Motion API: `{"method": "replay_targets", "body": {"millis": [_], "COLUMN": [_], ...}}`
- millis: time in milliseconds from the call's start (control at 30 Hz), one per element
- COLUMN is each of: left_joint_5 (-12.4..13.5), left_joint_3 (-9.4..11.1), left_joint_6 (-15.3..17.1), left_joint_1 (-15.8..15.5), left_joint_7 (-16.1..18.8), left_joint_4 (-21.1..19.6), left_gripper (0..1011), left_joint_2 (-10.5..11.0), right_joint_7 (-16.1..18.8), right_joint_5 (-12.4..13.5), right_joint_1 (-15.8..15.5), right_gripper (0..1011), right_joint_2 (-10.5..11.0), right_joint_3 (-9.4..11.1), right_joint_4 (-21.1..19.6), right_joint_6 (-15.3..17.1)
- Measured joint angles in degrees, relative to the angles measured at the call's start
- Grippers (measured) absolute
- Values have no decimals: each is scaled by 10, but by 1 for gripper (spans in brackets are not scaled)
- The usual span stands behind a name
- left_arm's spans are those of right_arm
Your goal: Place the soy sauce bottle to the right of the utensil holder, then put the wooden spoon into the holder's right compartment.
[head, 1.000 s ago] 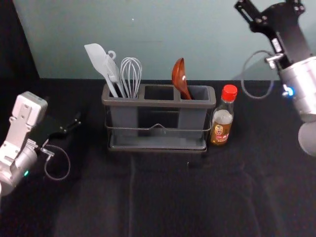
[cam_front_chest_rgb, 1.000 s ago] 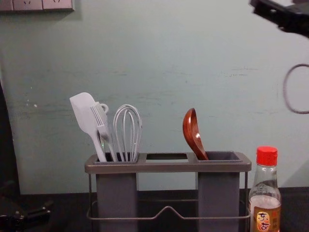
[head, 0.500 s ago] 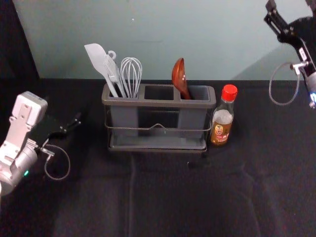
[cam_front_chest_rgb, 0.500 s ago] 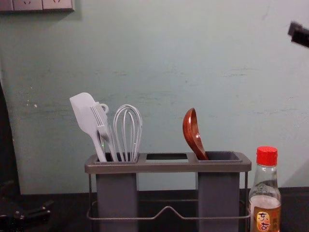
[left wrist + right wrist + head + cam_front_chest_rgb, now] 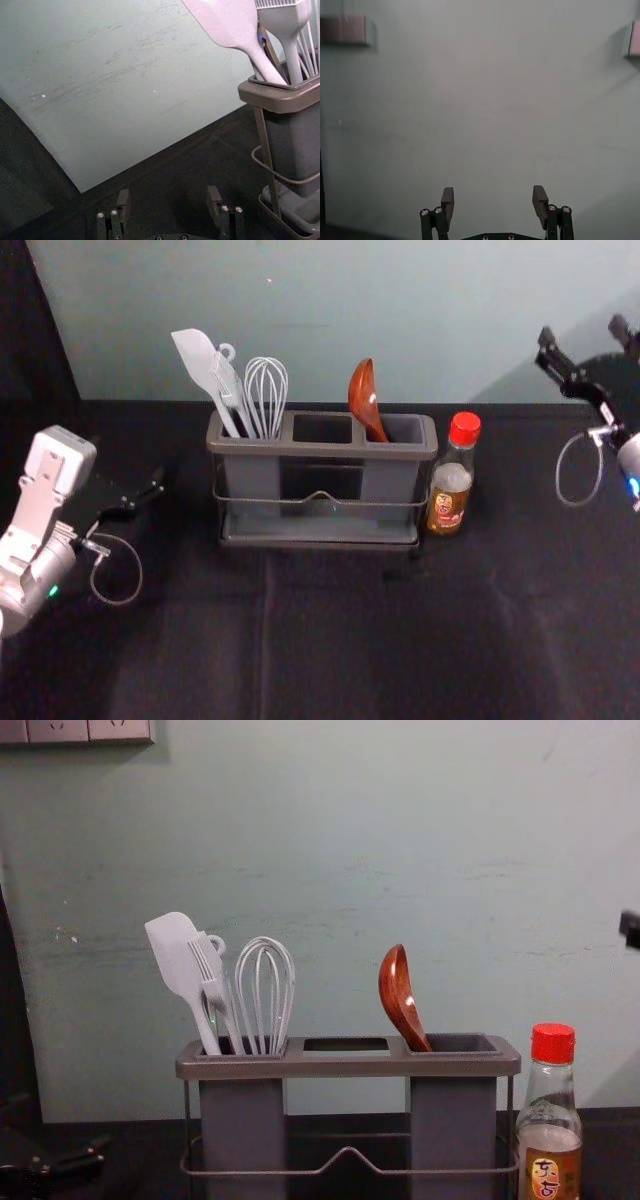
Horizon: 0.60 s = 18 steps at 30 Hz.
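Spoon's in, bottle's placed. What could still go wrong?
Minor risks, I think:
- The right gripper, open at the upper right, could tip the soy sauce bottle if it swings inward low.
- The spatula leans out past the holder's left end; the left gripper, open on that side, might snag it if raised.

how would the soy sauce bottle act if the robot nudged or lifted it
The soy sauce bottle would probably tip if pushed near its red cap, being tall with a narrow neck. It looks like smooth glass, so it may be slippery and could crack if dropped. The body seems rigid, so it likely won't flex.
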Motion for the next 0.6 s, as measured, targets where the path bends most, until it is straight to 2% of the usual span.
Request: {"method": "replay_targets", "body": {"millis": [200,333,600], "left_joint_5": [0,0,0], "left_joint_3": [0,0,0], "left_joint_6": [0,0,0], "left_joint_1": [0,0,0], "left_joint_7": [0,0,0], "left_joint_4": [0,0,0], "left_gripper": [1000,1000,1000], "left_joint_2": [0,0,0], "right_joint_7": [-3,-3,-1], "right_joint_5": [-12,-24,-49], "right_joint_1": [-2,-4,-6], "right_gripper": [1002,1002,1002], "right_joint_2": [2,6,12], "right_joint_3": [-3,-12,-36], "right_joint_4": [23,32,42], "right_joint_6": [24,56,84]}}
